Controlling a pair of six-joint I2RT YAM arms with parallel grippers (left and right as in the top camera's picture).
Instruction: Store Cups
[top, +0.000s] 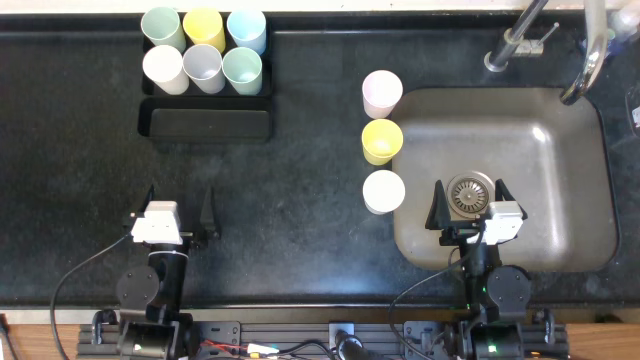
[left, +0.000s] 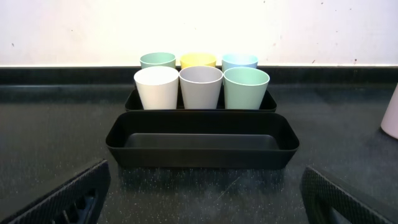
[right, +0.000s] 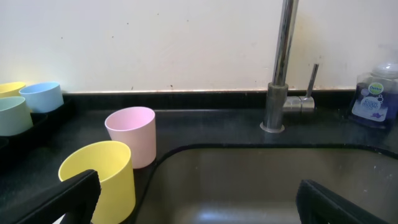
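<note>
Both arms sat low with fingers spread apart and gripping nothing; three cups stood loose beside the sink.

On the dark desk (top: 300, 230), the left gripper (top: 180, 200) faced the front tray (top: 205, 125) at its 12 o'clock. Just behind that tray, the rear tray (top: 205, 95) held six cups (top: 203, 65) in two rows of three. The right gripper (top: 470, 198) hung over the sink (top: 540, 150), near the drain. Along the sink's left rim, a white cup (top: 383, 191) stood at the right gripper's 9 o'clock, with a yellow cup (top: 381, 140) and a pink cup (top: 381, 92) lined up beyond it toward 11 o'clock, all upright. The faucet (top: 520, 35) rose at the sink's 12 o'clock.
</note>
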